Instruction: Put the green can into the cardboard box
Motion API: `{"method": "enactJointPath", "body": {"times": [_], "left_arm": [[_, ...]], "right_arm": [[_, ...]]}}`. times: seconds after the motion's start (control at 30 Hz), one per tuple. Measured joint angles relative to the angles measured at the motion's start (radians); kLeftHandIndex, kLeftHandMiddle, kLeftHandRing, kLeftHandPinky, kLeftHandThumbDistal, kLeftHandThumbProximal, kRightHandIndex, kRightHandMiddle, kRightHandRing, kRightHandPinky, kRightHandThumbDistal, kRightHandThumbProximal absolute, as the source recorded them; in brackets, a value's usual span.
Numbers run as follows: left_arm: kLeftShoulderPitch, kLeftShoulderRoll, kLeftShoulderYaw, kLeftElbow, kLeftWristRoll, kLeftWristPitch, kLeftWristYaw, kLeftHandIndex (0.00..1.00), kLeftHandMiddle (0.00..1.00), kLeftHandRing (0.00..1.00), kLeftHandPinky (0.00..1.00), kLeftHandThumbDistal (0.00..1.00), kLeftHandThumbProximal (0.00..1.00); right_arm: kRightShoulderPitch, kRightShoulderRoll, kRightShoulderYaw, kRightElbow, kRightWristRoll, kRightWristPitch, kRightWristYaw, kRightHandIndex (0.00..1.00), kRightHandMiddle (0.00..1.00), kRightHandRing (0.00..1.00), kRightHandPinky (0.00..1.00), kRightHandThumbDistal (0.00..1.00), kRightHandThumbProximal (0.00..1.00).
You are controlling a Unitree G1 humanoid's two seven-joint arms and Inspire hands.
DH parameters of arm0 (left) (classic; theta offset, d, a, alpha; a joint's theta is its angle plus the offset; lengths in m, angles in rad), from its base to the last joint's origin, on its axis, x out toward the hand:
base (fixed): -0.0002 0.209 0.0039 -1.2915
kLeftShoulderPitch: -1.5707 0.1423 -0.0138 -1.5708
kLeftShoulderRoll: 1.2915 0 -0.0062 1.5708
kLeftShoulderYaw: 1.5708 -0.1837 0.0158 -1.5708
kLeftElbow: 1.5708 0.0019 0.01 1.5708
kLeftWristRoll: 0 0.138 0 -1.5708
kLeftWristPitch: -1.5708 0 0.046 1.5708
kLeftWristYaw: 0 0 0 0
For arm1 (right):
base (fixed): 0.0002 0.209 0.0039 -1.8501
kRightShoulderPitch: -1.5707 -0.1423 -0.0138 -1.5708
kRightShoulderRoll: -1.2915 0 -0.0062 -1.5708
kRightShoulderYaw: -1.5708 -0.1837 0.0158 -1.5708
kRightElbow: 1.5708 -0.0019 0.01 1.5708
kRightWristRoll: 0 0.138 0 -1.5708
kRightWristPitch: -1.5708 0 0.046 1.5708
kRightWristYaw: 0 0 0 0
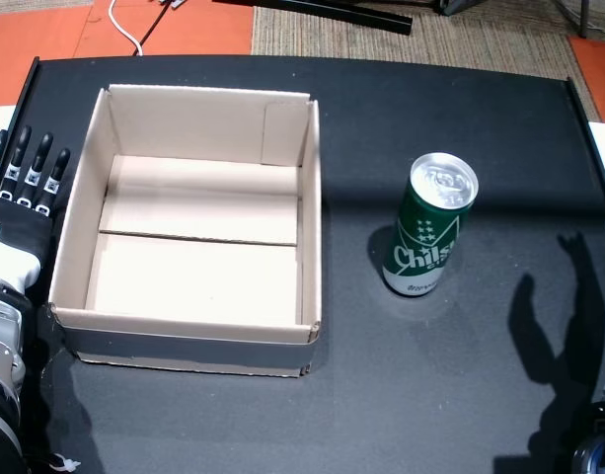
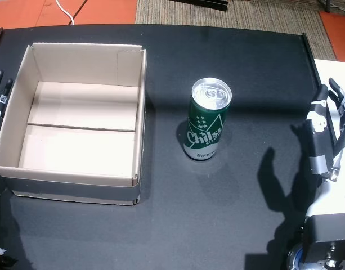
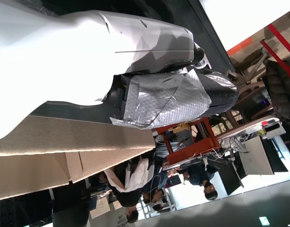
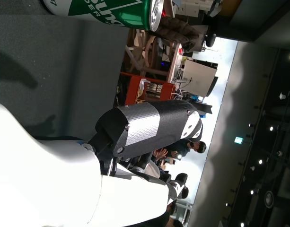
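Observation:
A green can (image 1: 429, 226) (image 2: 206, 120) with a silver top stands upright on the black table in both head views, to the right of the cardboard box. The cardboard box (image 1: 85, 225) (image 2: 14, 129) lies open-topped with nothing inside. My left hand (image 1: 24, 183) rests just outside the box's left wall, fingers straight and apart, holding nothing. My right hand (image 2: 325, 134) hovers at the table's right edge, well right of the can, fingers spread and holding nothing. The right wrist view shows the can (image 4: 114, 10) ahead of the thumb (image 4: 149, 125). The left wrist view shows the box wall (image 3: 64, 151).
The black table (image 1: 430, 395) has a raised rim along its left and right sides. Beyond it lie orange floor, a woven mat and a white cable (image 1: 124, 28). People sit at desks in the room behind, seen in both wrist views.

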Motion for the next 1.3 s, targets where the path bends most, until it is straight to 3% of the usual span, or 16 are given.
{"method": "enactJointPath", "body": {"times": [0.33, 0.43, 0.53, 0.6, 0.77, 1.13, 1.3], "left_arm": [[0.0, 0.0, 0.001, 0.0, 0.0, 0.0, 0.003, 0.69, 0.68, 0.79, 0.87, 0.0, 1.0], [0.0, 0.0, 0.001, 0.0, 0.0, 0.0, 0.003, 0.64, 0.64, 0.75, 0.83, 0.0, 0.94], [0.0, 0.0, 0.001, 0.0, 0.0, 0.0, 0.003, 0.64, 0.64, 0.76, 0.83, 0.01, 0.91], [0.0, 0.0, 0.001, 0.0, 0.0, 0.0, 0.003, 0.64, 0.65, 0.75, 0.83, 0.03, 0.9], [0.0, 0.0, 0.001, 0.0, 0.0, 0.0, -0.004, 0.65, 0.66, 0.75, 0.84, 0.01, 0.87], [0.0, 0.0, 0.0, 0.0, 0.0, 0.0, -0.006, 0.62, 0.63, 0.74, 0.81, 0.04, 0.85], [0.0, 0.0, 0.0, 0.0, 0.0, 0.0, -0.006, 0.65, 0.67, 0.77, 0.84, 0.0, 0.91]], "right_arm": [[-0.001, 0.0, 0.0, 0.001, 0.005, 0.0, 0.008, 0.81, 0.83, 0.91, 0.98, 0.58, 0.62], [-0.001, -0.003, 0.007, 0.001, 0.01, 0.007, 0.04, 0.88, 0.91, 0.95, 1.0, 0.72, 0.66], [-0.001, -0.037, 0.047, 0.001, 0.004, 0.042, 0.13, 0.92, 0.96, 0.99, 1.0, 0.93, 0.63], [0.0, -0.063, 0.077, 0.001, 0.004, 0.07, 0.222, 0.94, 0.97, 1.0, 1.0, 0.99, 0.62], [0.01, -0.086, 0.132, -0.022, -0.007, 0.131, 0.348, 0.96, 1.0, 1.0, 1.0, 1.0, 0.69], [0.017, -0.112, 0.196, -0.08, -0.011, 0.218, 0.497, 1.0, 1.0, 1.0, 1.0, 1.0, 0.67], [0.019, -0.113, 0.196, -0.083, 0.001, 0.23, 0.525, 1.0, 1.0, 1.0, 1.0, 1.0, 0.68]]}}
